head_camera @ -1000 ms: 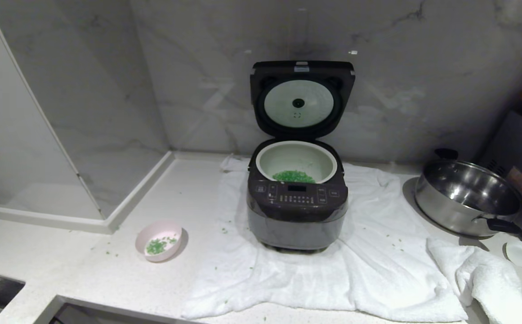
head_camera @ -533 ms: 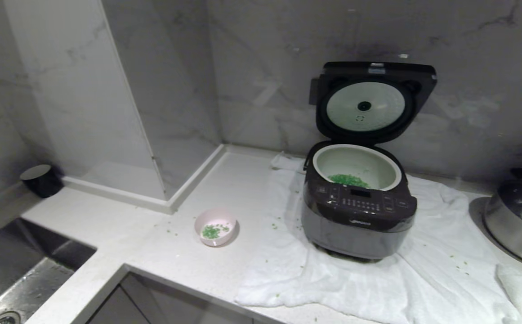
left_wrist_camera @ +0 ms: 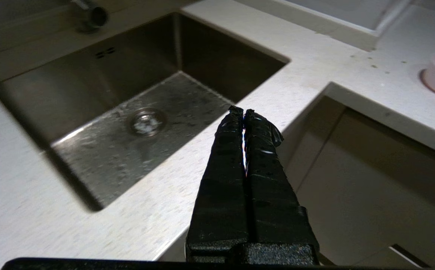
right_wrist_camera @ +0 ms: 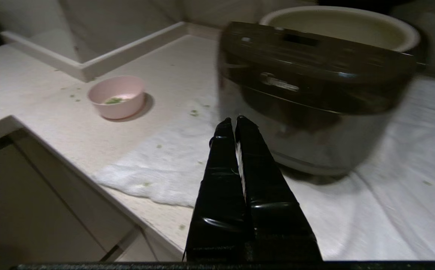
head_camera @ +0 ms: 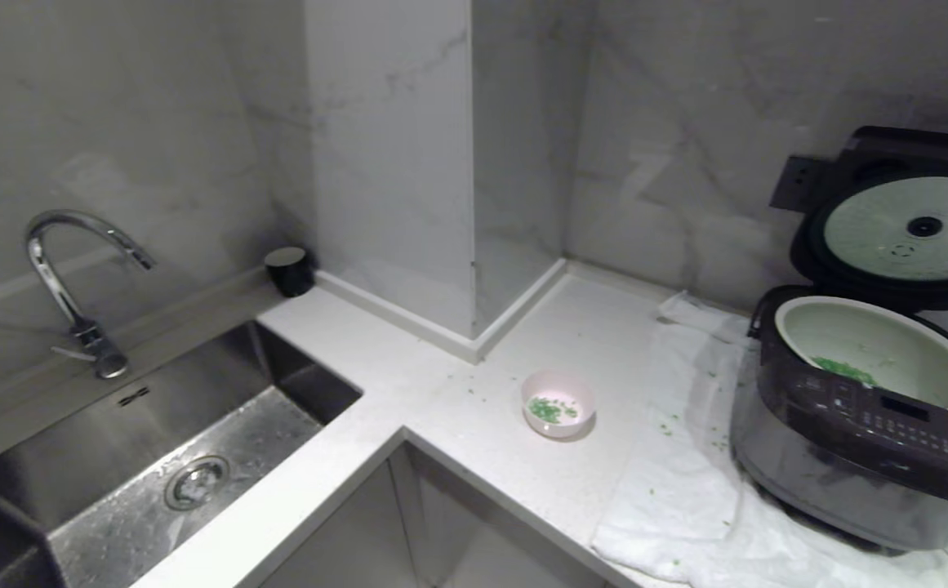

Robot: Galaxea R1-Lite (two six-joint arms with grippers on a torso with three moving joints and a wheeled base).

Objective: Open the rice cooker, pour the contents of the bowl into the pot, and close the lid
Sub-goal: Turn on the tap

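Rice cooker (head_camera: 865, 425) far right on white towel (head_camera: 686, 498), lid (head_camera: 906, 220) up. Green bits (head_camera: 845, 370) in pot (head_camera: 882, 359); some remain in pink bowl (head_camera: 558, 403), centre counter. Left gripper (left_wrist_camera: 243, 112), right gripper (right_wrist_camera: 235, 120) both pressed together, empty. Closing lid left.

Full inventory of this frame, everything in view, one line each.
rice cooker: 1, dark brown-grey, on the towel at right
lid: 1, raised, silvery plate underneath
pot: 1, pale, inside cooker, green bits in it
bowl: 1, pink, on counter left of towel
green bits: some in bowl, some scattered
towel: 1, white, under cooker
sink: 1, steel, left
faucet: 1, chrome, behind sink
cup: 1, black, by wall
left gripper: shut, empty, before sink
right gripper: shut, empty, before cooker
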